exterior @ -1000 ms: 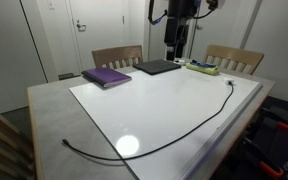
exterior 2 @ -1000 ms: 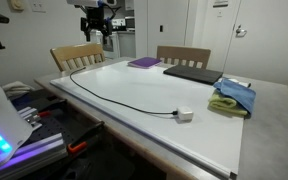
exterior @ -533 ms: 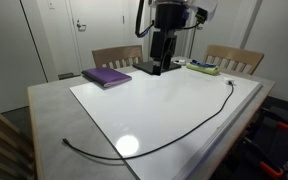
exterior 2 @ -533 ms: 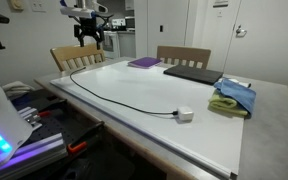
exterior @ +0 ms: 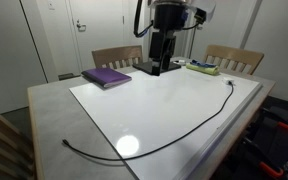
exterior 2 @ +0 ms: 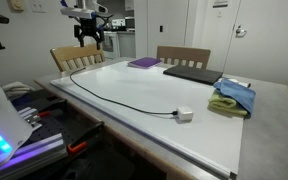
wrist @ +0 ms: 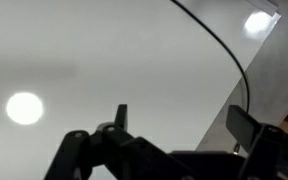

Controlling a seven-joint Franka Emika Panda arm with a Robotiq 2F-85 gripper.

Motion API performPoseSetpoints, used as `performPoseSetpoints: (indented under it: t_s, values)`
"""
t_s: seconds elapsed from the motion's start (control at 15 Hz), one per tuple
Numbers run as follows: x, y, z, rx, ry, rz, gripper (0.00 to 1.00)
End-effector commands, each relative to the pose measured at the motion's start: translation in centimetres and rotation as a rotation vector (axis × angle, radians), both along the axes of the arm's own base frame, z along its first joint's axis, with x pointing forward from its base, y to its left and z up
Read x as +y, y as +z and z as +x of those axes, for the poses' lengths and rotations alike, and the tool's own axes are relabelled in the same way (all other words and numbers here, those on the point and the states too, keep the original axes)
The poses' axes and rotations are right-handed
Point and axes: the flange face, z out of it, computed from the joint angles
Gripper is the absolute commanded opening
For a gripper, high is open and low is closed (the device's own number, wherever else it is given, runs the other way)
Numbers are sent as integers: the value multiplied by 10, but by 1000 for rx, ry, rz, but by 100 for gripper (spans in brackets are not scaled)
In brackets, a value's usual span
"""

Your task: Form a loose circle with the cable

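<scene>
Our tool (exterior: 157, 68) hangs wide and empty above the worktop (exterior: 154, 100), where the cable (exterior: 210, 121) lies in a shallow arc. We should grip one end and sweep it gently toward the other.

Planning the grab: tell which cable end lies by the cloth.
The cable end at the white block, beside the blue-green cloth; the other end lies far off.
</scene>
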Motion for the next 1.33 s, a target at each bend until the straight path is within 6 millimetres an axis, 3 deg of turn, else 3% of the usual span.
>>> performPoseSetpoints:
  t_s: [0.0, 0.4, 0.73, 1.07, 1.27]
  values:
    - [29, -19, 9, 28, 37, 12, 100]
    - [83, -38, 22, 14, 126, -14, 100]
    - [129, -69, 33, 48, 188, -16, 100]
    - [166, -97, 37, 47, 116, -70, 100]
    - [186, -102, 39, 22, 76, -84, 100]
